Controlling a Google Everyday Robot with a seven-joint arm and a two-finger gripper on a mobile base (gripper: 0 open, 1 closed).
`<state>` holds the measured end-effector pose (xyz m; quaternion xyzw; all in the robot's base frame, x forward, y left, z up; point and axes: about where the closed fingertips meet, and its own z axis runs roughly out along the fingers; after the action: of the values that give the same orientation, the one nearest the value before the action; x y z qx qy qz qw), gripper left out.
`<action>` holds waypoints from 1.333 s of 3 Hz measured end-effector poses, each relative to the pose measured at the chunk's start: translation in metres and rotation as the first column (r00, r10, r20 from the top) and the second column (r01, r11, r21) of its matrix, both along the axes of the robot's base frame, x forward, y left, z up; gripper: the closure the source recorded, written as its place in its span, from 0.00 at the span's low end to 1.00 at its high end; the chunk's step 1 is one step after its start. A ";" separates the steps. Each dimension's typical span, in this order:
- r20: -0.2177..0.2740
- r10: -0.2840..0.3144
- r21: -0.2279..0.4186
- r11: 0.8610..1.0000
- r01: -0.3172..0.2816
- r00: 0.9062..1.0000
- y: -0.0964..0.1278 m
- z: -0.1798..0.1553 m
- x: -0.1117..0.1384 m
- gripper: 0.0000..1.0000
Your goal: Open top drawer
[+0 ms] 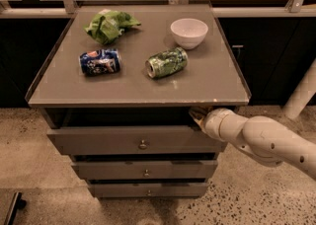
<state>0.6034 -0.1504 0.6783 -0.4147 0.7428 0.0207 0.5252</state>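
The top drawer (108,140) is the widest grey-brown front, with a small round metal knob (143,144) at its centre. It stands pulled out a little from the cabinet, with a dark gap above it under the tabletop. My gripper (197,116) is at the drawer's upper right corner, tucked into that gap just under the table's front edge. My white arm (261,140) reaches in from the right.
On the grey tabletop (59,88) lie a blue can (100,61), a crushed green can (167,62), a green chip bag (109,24) and a white bowl (189,32). Two narrower drawers (113,169) sit below. Speckled floor (29,169) surrounds the cabinet.
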 end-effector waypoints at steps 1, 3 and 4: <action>0.000 0.000 0.000 1.000 0.000 1.000 0.000 0.003 0.000 1.00; -0.042 0.017 0.027 1.000 -0.016 0.999 0.004 0.010 0.001 1.00; -0.060 0.024 0.037 0.999 -0.022 0.998 0.007 0.008 -0.001 1.00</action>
<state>0.6027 -0.1435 0.6862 -0.4126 0.7532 0.0529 0.5096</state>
